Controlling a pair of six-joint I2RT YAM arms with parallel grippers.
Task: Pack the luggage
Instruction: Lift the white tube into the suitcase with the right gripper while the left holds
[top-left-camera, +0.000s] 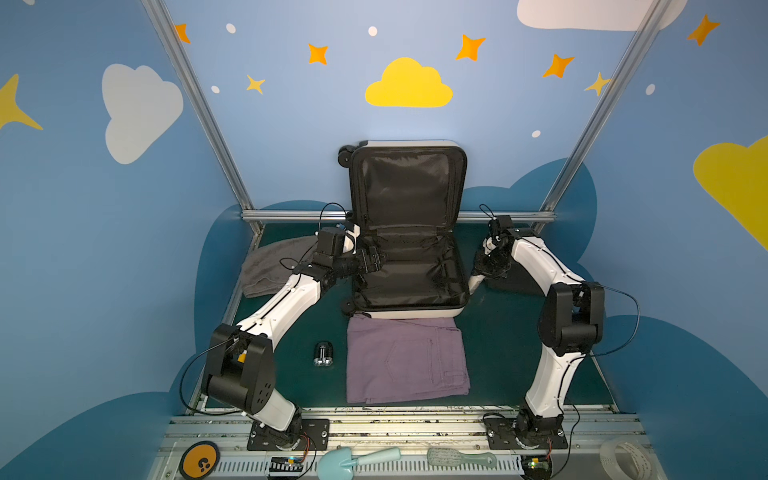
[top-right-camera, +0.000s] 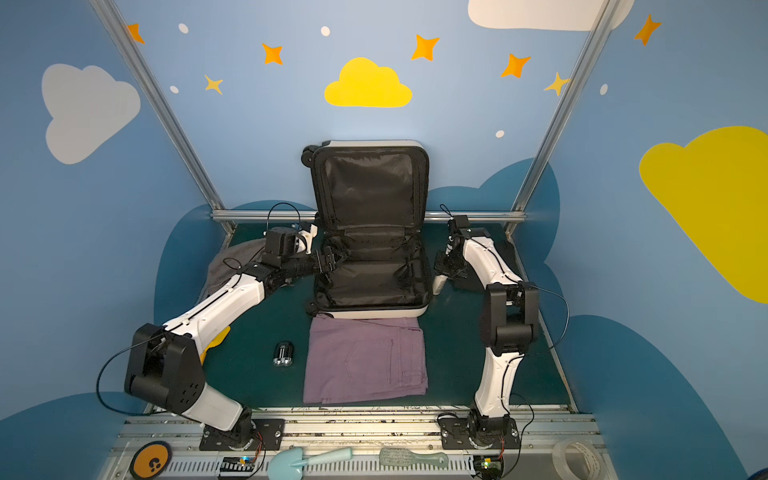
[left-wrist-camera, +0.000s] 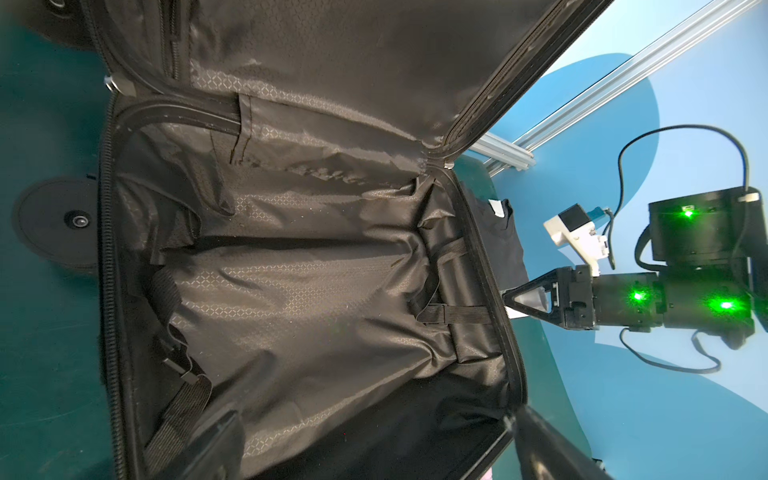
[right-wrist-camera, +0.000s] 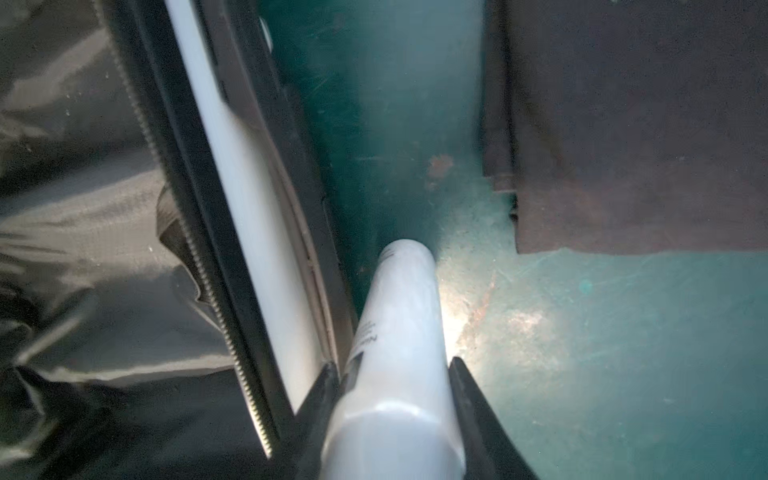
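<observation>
Tube (right-wrist-camera: 399, 353) just beside luggage (right-wrist-camera: 249, 208) edge

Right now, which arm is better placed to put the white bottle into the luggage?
Right. The right gripper straddles the white bottle, which lies just beside the luggage. The left gripper hangs open at the luggage's opposite side, with nothing in it.

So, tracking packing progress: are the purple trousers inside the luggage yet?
No, the purple trousers lie folded on the table in front of the open luggage.
</observation>
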